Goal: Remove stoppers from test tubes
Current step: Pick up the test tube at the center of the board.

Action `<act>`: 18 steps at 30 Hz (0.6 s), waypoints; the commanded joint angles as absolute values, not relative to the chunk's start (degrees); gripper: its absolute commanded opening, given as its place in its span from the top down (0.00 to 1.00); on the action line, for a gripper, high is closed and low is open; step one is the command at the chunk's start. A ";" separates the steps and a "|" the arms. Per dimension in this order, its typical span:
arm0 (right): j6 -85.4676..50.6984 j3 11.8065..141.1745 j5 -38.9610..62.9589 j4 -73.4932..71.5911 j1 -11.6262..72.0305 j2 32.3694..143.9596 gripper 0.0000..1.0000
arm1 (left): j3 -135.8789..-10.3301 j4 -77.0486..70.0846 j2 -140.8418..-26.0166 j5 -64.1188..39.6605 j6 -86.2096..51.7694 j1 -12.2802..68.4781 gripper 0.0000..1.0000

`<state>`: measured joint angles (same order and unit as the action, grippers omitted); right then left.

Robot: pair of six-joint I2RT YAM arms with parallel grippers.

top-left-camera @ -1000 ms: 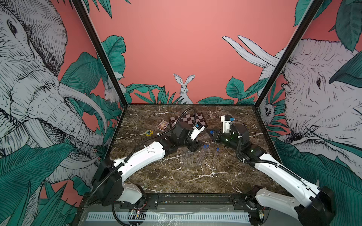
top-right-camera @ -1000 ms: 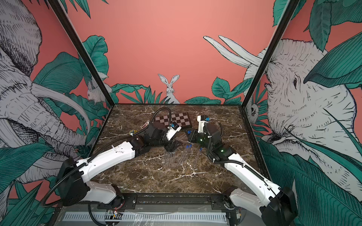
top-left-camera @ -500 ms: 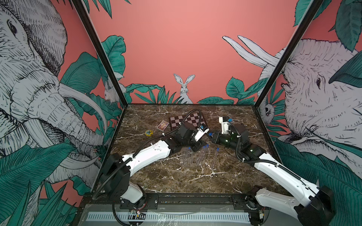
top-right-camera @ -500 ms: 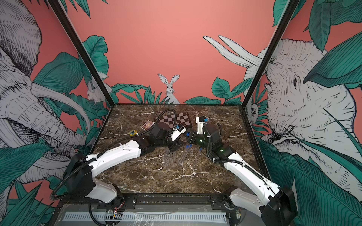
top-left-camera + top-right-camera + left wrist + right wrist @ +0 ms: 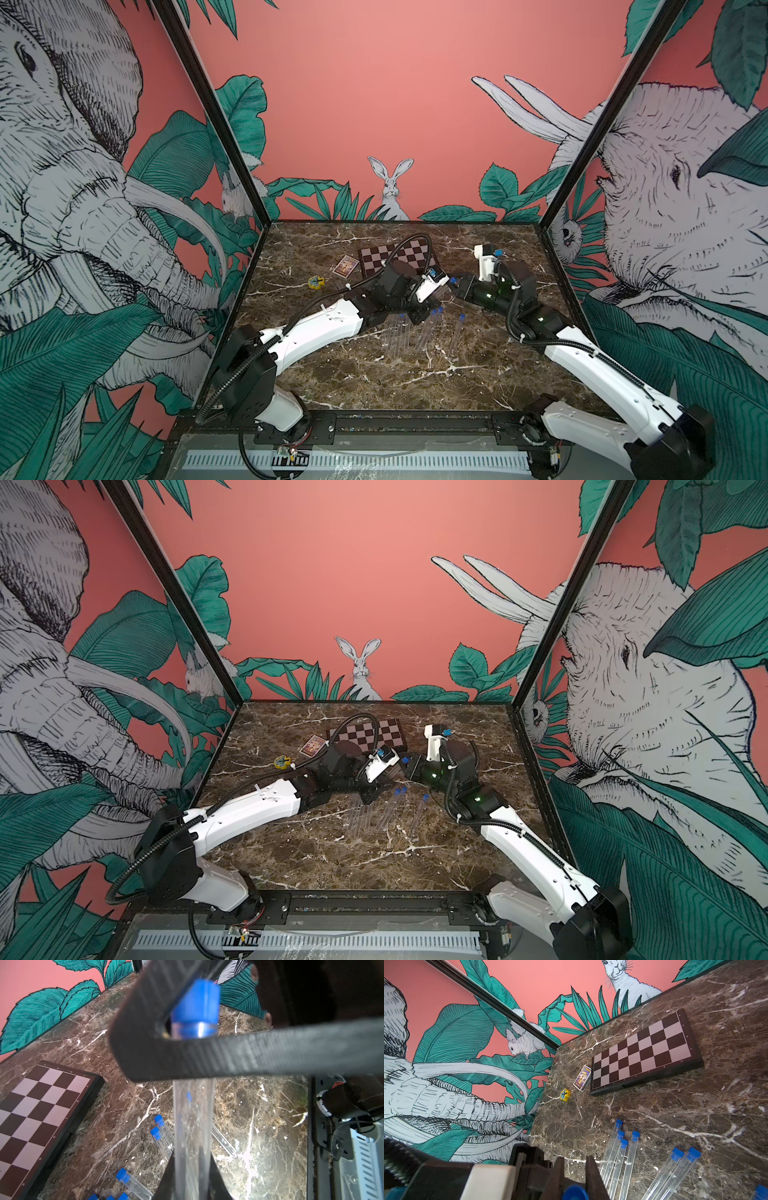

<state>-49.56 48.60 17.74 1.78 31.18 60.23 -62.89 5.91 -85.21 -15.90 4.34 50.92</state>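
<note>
Left pincer (image 5: 191, 1160) clamps test tube (image 5: 193, 1113).

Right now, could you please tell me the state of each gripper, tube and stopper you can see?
left gripper: shut on held tube
right gripper: shut on stopper
held tube: in the air, stoppered
stopper: seated in held tube
loose tubes: lying flat, stoppered where visible

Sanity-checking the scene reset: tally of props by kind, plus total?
Capped tubes: 8 (7 lying, 1 held)
Chessboard: 1
Card box: 1
Yellow toy clock: 1
Total: 11
</note>
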 commanded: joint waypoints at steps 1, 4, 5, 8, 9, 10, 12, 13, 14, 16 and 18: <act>-50.77 48.35 18.35 0.27 30.94 60.08 0.85 | -63.70 4.29 -82.87 -16.54 4.19 50.54 0.89; -50.76 48.09 17.90 0.60 30.76 59.95 0.76 | -64.06 4.47 -82.76 -16.52 4.21 50.53 0.97; -50.92 47.94 17.76 0.78 30.60 59.76 0.65 | -64.07 4.61 -82.58 -16.45 4.32 50.52 1.00; -51.58 47.40 16.80 1.16 29.95 58.71 0.44 | -65.26 7.11 -82.62 -15.12 4.24 50.53 1.00; -51.65 47.17 16.28 1.02 29.57 57.99 0.40 | -66.00 8.66 -82.84 -14.56 4.24 50.54 1.00; -51.60 47.03 15.69 0.88 29.32 57.16 0.37 | -66.62 9.96 -83.13 -14.22 4.23 50.54 1.00; -51.55 47.09 13.73 1.16 28.87 55.15 0.33 | -67.44 11.95 -83.36 -14.02 3.92 50.54 1.00; -51.49 47.32 12.70 1.83 28.61 54.34 0.33 | -67.55 12.46 -83.34 -13.93 3.52 50.52 1.00; -51.42 47.69 11.44 2.87 28.29 53.62 0.33 | -67.60 12.78 -83.28 -13.88 3.20 50.56 1.00; -52.13 48.22 10.30 3.34 27.72 52.88 0.37 | -67.50 13.19 -83.17 -13.61 2.27 50.54 1.00; -53.35 49.13 10.75 3.13 27.40 53.64 0.44 | -67.83 14.24 -83.49 -13.37 1.83 50.84 1.00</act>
